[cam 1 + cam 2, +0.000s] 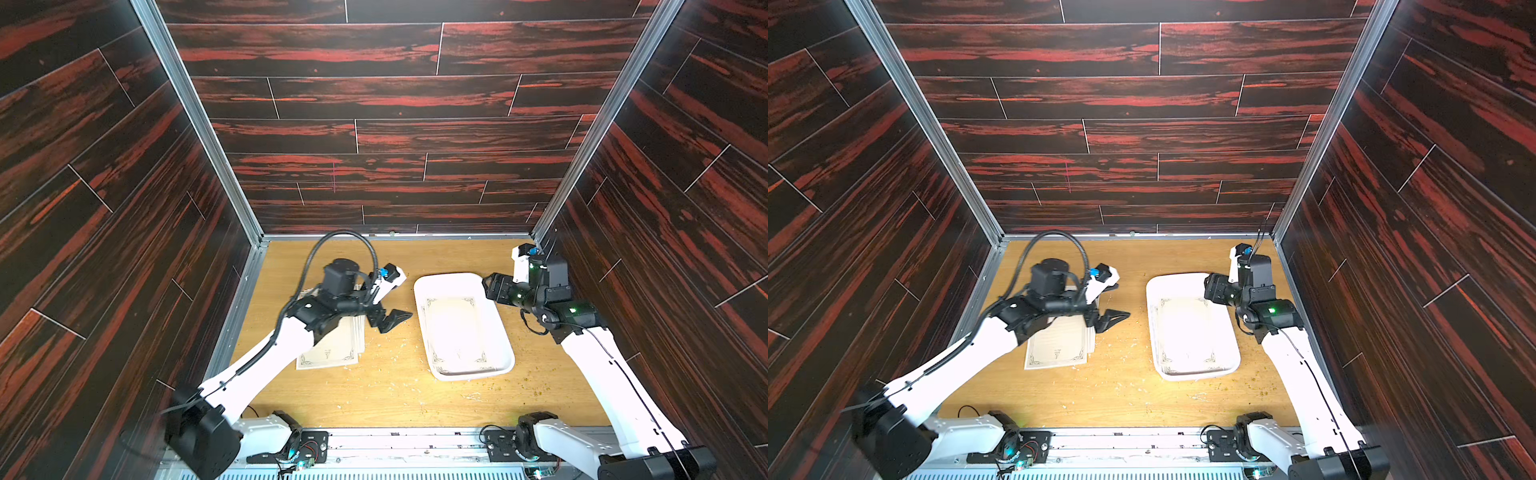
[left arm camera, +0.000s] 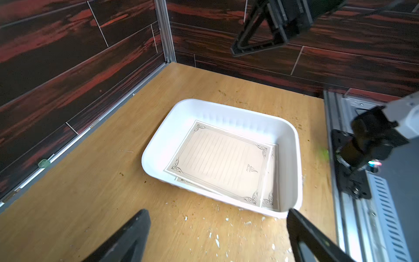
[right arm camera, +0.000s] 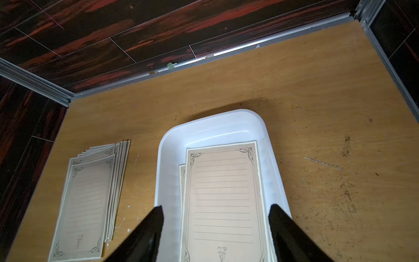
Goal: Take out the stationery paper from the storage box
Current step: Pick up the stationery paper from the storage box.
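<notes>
Plainly, my left arm reaches from the near left base across the table (image 1: 390,390), wrist bent, so that my left gripper (image 1: 388,322) points right toward the storage box (image 1: 446,277); it hangs over bare wood between the box and a stack (image 1: 332,353) of like sheets, its fingers (image 2: 127,238) spread wide and holding nothing. My right arm runs up along the right wall and folds back at the elbow; my right gripper (image 1: 494,289) hangs over the far right corner of the box, its fingers (image 3: 149,236) also well apart and empty. The stationery paper (image 3: 223,192) lies flat inside the box, one sheet on top and the edge of another showing beneath it; the box sits right of centre, the fanned stack (image 3: 86,199) well to its left. Each sheet bears ruled lines, corner flourishes and a small emblem with a scrap of script near one short end; I cannot read it.
</notes>
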You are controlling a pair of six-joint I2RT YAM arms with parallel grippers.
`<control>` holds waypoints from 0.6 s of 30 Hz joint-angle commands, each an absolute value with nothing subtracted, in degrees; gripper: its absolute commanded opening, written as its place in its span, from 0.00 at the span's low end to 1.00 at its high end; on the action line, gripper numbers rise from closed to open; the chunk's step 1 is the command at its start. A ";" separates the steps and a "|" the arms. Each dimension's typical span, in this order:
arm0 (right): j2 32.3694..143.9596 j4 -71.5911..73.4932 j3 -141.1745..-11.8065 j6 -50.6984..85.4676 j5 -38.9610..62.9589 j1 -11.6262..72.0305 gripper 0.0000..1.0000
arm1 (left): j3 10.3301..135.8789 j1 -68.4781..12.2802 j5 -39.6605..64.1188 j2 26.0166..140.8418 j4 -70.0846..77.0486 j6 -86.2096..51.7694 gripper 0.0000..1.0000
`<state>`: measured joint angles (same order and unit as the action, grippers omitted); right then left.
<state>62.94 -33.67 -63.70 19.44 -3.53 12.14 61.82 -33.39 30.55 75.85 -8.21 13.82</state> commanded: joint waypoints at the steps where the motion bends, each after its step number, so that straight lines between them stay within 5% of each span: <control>1: 62.16 -35.47 -62.72 19.35 -4.67 11.81 0.76 | 61.46 -34.66 23.14 78.64 2.71 6.32 0.96; 12: 60.87 -34.46 -60.79 19.28 -5.10 11.79 0.73 | 69.48 -36.19 16.30 87.06 -2.80 -8.53 0.96; 18: 62.61 -34.10 -60.27 18.88 -1.24 11.86 0.59 | 71.95 -36.38 8.79 91.82 -7.88 -19.49 0.96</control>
<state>61.80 -34.46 -60.80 19.53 -3.64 12.08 69.58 -36.10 14.22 89.03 -3.49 -11.88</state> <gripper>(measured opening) 0.609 0.962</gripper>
